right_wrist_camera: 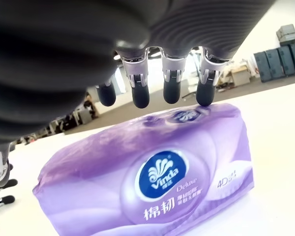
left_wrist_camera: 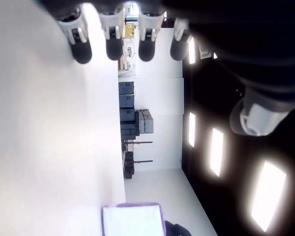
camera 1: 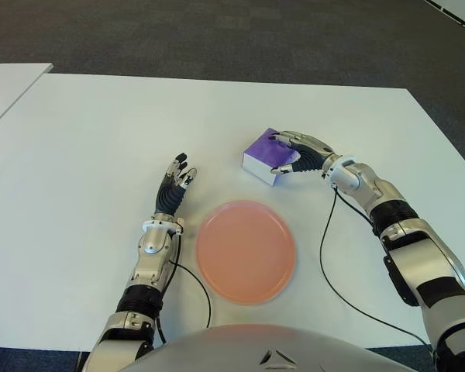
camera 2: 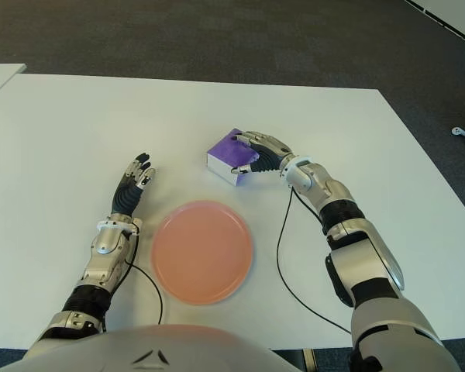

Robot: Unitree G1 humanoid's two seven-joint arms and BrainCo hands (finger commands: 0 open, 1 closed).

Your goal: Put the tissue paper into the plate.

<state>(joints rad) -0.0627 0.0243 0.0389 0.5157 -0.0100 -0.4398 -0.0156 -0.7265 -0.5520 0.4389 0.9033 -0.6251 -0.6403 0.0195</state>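
Purple tissue pack (camera 1: 265,156) is sitting on the white tabletop (camera 1: 101,132), just beyond the pink plate (camera 1: 246,250), not in it. Right robot hand (camera 1: 301,153) is reaching over the pack, fingers (right_wrist_camera: 171,93) extended above its top, not closed around it. Left robot hand (camera 1: 175,186) is showing beside the plate's left, fingers straight, holding nothing.

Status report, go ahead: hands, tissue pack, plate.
Right hand over tissue pack, not closed. Left hand open, left of plate. Pack beyond plate. Path unobstructed.
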